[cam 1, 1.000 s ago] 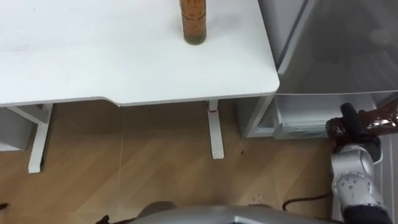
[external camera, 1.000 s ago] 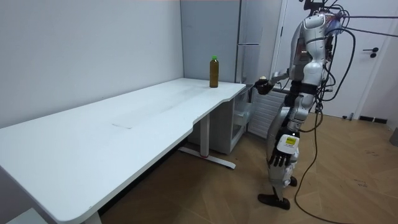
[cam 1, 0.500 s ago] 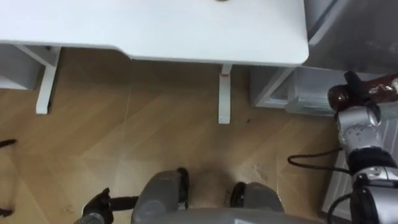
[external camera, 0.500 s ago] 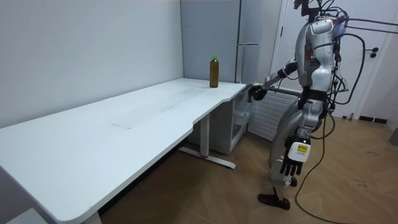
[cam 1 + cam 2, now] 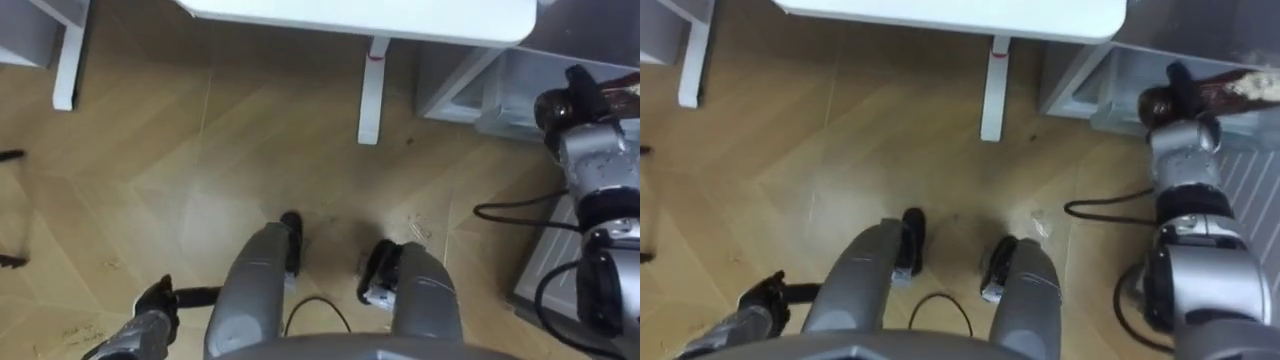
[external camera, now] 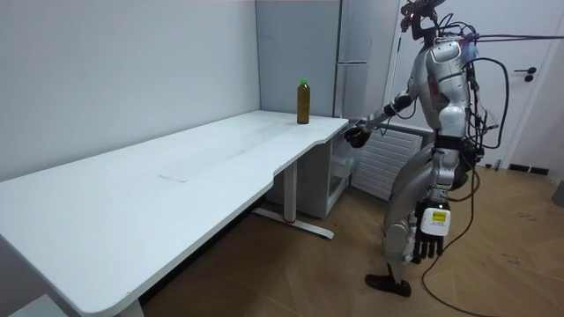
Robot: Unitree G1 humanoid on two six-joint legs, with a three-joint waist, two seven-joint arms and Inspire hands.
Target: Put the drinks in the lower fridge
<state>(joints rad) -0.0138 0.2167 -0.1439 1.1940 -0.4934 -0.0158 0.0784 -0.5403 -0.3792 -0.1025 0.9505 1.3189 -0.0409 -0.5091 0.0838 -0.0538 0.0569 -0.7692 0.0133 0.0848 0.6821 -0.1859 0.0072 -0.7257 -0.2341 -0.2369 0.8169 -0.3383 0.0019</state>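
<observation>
Swung back since a moment ago, the left hand (image 5: 152, 308) hangs slack-fingered well short of the tabletop (image 5: 400, 15), beside whose leg (image 5: 371, 90) the lower fridge (image 5: 500, 95) stands open, the right hand (image 5: 567, 100) there clasping a brown bottle (image 5: 1232, 87); the room view adds a green-capped bottle (image 6: 303, 101) on the tabletop.

Bare office-like test room: 1 long white desk (image 6: 176, 176), tall grey fridge (image 6: 357, 35) in corner, wood-pattern floor (image 6: 300, 273), plain wall (image 6: 132, 70), white door (image 6: 538, 123).
</observation>
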